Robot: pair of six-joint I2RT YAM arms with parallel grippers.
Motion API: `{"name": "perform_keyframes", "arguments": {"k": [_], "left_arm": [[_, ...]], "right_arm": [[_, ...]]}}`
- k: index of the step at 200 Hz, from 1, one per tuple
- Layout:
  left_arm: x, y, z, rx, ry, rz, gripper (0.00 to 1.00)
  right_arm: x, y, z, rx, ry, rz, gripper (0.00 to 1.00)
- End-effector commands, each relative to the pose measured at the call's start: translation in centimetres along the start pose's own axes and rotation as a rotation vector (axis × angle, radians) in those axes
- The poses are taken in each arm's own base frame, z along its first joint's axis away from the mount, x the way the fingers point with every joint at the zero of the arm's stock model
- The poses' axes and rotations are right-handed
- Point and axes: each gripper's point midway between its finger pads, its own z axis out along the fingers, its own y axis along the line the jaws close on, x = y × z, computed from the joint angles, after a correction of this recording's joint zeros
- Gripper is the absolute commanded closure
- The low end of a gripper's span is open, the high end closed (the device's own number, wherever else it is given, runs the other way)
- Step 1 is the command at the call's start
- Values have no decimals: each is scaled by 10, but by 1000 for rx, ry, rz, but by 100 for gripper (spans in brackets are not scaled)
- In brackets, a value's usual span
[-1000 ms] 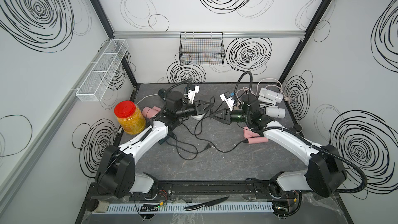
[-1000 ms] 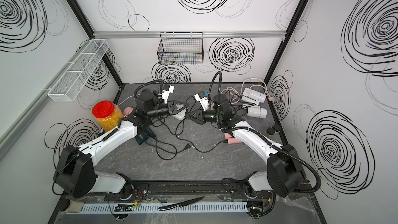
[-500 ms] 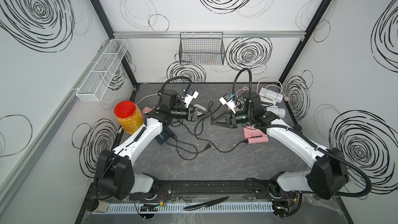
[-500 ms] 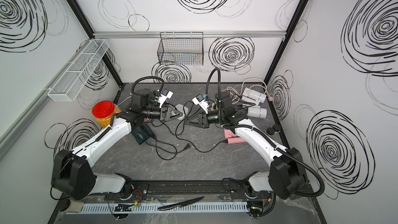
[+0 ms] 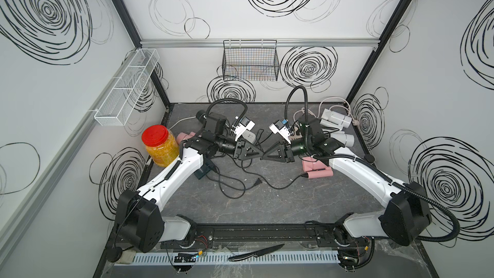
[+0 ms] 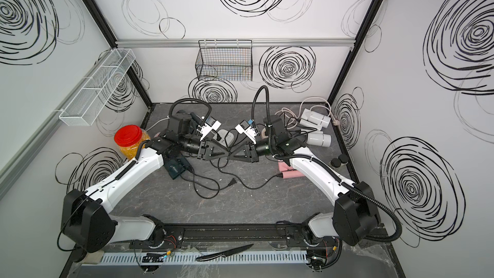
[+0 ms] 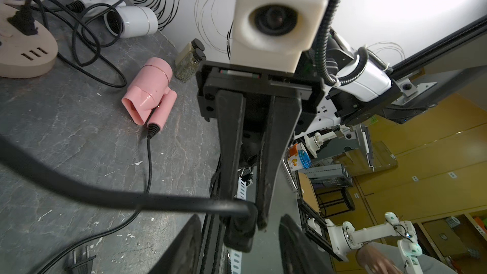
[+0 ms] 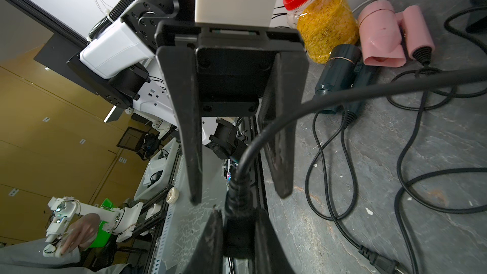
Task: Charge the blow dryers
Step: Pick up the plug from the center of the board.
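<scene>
Table (image 5: 267, 204) holds white blow dryers (image 5: 335, 119) at back right, a pink blow dryer (image 5: 311, 164) beside the right arm, and a teal blow dryer (image 6: 175, 168) beside the left. Right gripper (image 7: 245, 216) clamps a black plug (image 8: 238, 229); left gripper (image 8: 239, 196) gapes around it.

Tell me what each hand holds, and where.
Right hand pinches a black cord by its plug; left hand is open, holding nothing.
</scene>
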Motion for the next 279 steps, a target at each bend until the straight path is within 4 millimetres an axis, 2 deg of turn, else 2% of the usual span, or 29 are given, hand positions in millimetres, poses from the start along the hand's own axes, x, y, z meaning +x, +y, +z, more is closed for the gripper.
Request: {"name": "perform_keyframes", "arguments": {"k": [1, 21, 49, 94, 113, 136, 155, 174, 189, 197, 211, 237, 254, 279], "left_arm": [[-9, -6, 1, 22, 3, 59, 54], [-10, -11, 3, 36, 9, 63, 59], [1, -13, 7, 57, 48, 59, 67], [22, -20, 6, 115, 117, 49, 69], [21, -18, 7, 120, 126, 38, 80], [20, -16, 8, 112, 135, 48, 81], [19, -11, 9, 83, 136, 49, 86], [14, -9, 9, 66, 126, 51, 92], [5, -7, 6, 26, 97, 52, 95], [-7, -1, 2, -23, 56, 54, 97], [-36, 8, -18, -112, -55, 59, 96], [-87, 21, -76, -267, -275, 71, 96], [-107, 22, -114, -357, -397, 70, 94], [-117, 19, -169, -495, -577, 39, 94]], "right_arm": [[-4, 6, 4, -17, 11, -32, 88], [-2, 2, 4, -3, 12, -23, 88], [-4, -1, 2, 19, 5, -20, 89], [-7, -5, -1, 29, -3, -14, 89], [-7, -4, -1, 29, -4, -16, 89], [-7, -5, -2, 35, -4, -15, 89], [-8, -5, -2, 37, -5, -17, 88], [-10, -5, -2, 45, -11, -18, 80], [-12, -6, -4, 63, -18, -17, 62], [-11, -7, -5, 79, -20, -14, 52], [-11, -13, -9, 132, -33, -6, 39], [-9, -16, -18, 192, -75, 0, 29], [-9, -17, -24, 236, -101, -10, 27], [-10, -20, -35, 320, -137, -19, 27]]}}
